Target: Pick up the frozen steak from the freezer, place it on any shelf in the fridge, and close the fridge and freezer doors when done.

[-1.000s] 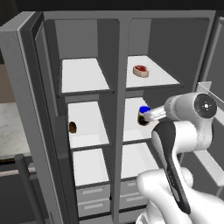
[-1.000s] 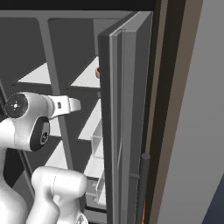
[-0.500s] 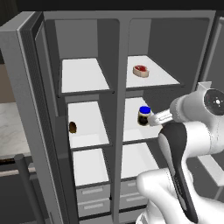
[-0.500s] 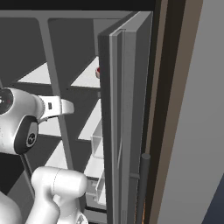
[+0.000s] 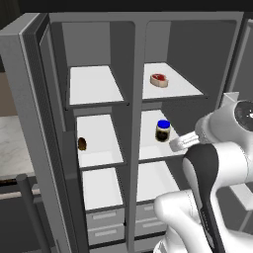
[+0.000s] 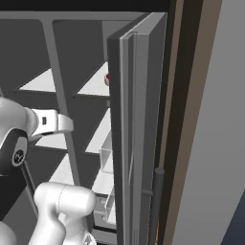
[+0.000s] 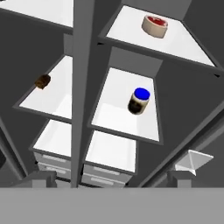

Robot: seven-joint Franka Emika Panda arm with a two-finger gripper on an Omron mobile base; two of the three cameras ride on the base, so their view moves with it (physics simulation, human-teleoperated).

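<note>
One frozen steak [image 5: 159, 80] on top fridge shelf [image 5: 185, 88], one jar [image 5: 162, 131], prob. one brown lump [image 5: 82, 144]; jaws wide, empty.

You are seeing the top right shelf [image 5: 183, 88] carrying the frozen steak [image 5: 159, 80]; at its 6 o'clock, the middle shelf [image 5: 148, 147] bearing a blue-lidded jar [image 5: 162, 131]; the left middle shelf [image 5: 101, 141] holding a brown lump [image 5: 82, 144].

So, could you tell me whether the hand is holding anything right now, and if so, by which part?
Nothing is held. The hand is open and empty, out in front of the shelves, while the frozen steak lies on the fridge's top shelf.
</note>
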